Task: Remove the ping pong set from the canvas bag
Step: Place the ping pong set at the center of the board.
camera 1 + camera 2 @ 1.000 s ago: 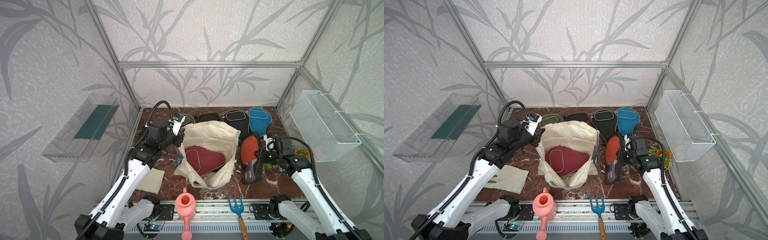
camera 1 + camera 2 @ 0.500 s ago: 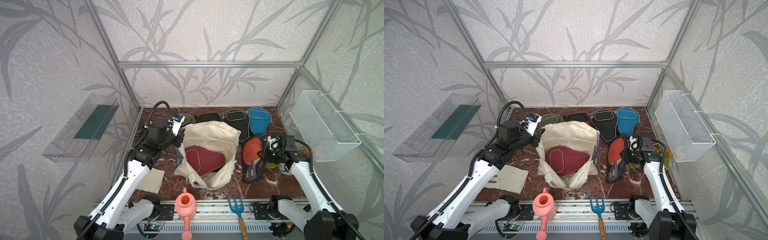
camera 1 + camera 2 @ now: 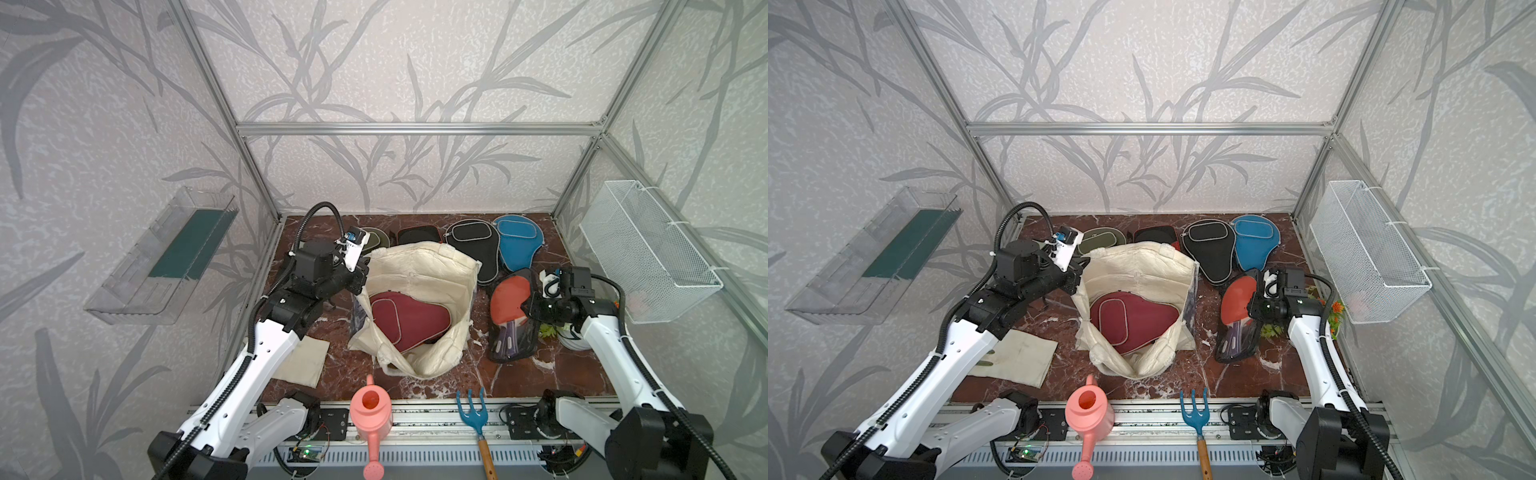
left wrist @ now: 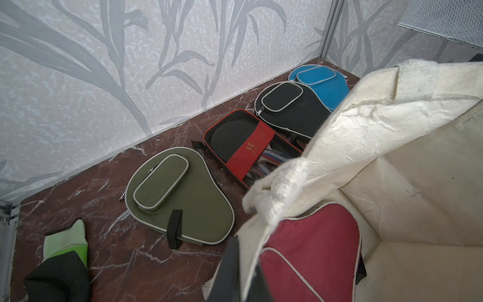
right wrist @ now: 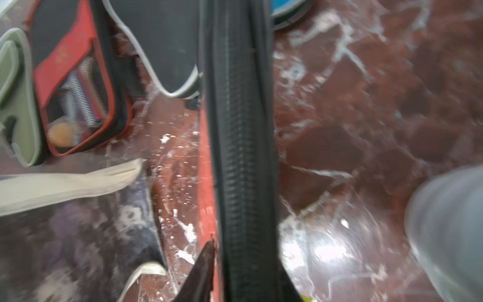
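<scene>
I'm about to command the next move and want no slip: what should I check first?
1. Bag mouth held open: ok, left gripper is shut on the canvas bag rim.
2. Clear-fronted case outside the bag: ok, it is beside the bag.
3. Right gripper free of that case: cannot tell, it is at the case's edge; wrist view blurred.
4. Bag emptied: not ok, maroon case lies inside.
5. Maroon case uncovered: ok, nothing on it.

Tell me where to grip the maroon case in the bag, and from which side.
Take the maroon case by its exposed upper edge, likely from above through the open bag: it leans face-up inside, and canvas walls block every other side.
</scene>
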